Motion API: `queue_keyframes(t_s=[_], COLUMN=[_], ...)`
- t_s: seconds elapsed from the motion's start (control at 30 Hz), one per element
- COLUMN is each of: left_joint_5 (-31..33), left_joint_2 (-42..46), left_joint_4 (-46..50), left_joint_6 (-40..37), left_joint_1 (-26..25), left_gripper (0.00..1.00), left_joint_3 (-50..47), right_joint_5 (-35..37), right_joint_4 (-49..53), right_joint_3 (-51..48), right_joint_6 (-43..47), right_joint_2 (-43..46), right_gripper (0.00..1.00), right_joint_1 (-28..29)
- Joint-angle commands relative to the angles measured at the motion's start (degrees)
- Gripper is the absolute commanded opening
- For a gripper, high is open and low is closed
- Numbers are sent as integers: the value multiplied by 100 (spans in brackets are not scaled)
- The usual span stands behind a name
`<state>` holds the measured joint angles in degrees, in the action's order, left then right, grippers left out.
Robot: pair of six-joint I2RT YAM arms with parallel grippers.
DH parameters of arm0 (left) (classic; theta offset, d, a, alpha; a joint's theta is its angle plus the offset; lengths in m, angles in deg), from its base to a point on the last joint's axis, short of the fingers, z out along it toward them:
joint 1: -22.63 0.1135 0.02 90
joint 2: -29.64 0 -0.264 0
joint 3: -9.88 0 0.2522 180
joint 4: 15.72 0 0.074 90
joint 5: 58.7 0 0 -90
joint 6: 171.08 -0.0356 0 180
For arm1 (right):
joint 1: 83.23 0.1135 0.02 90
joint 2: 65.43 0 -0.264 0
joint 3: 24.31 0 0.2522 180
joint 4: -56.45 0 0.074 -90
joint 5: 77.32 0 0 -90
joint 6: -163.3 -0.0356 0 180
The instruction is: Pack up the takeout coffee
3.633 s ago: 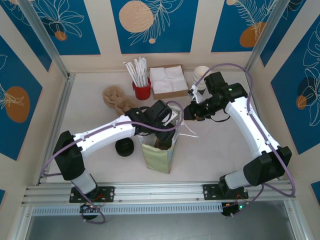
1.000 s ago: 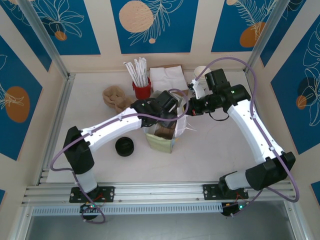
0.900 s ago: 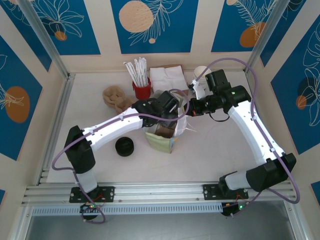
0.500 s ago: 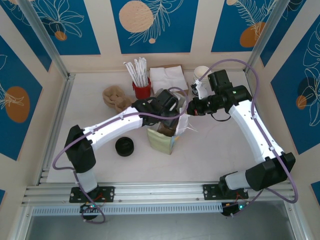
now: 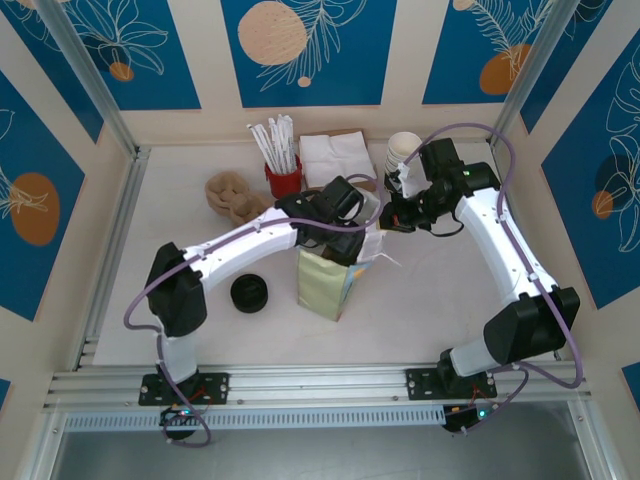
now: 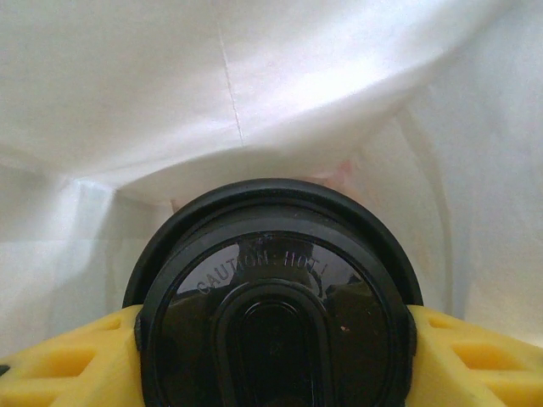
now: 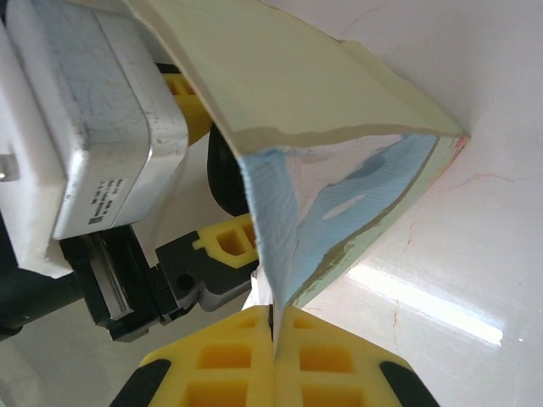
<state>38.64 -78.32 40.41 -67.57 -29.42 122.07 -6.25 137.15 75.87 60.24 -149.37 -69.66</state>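
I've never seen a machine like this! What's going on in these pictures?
Two white robot arms, left and right, are bolted to a table. The big picture looks down from above; the other two come from small cameras on the wrists. The left claw holds a coffee cup with a black lid inside a paper bag. The right claw pinches the bag's edge. On the table also lie a loose black lid, a red cup of straws, napkins, a stack of white cups and something brown and crumpled.
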Motion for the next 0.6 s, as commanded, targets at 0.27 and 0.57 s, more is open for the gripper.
queue_keyframes(t_s=[0.27,0.57], left_joint_5=[-505,-369], left_joint_2=[-440,-803], left_joint_4=[619,783], left_joint_6=[-25,63], left_joint_1=[27,-3], left_gripper=[64,62], left_joint_3=[691,945], right_joint_5=[219,377], right_joint_4=[686,1001], right_joint_3=[241,321], right_joint_6=[179,242], right_joint_2=[-114,-103], right_gripper=[0,0], right_joint_1=[42,49])
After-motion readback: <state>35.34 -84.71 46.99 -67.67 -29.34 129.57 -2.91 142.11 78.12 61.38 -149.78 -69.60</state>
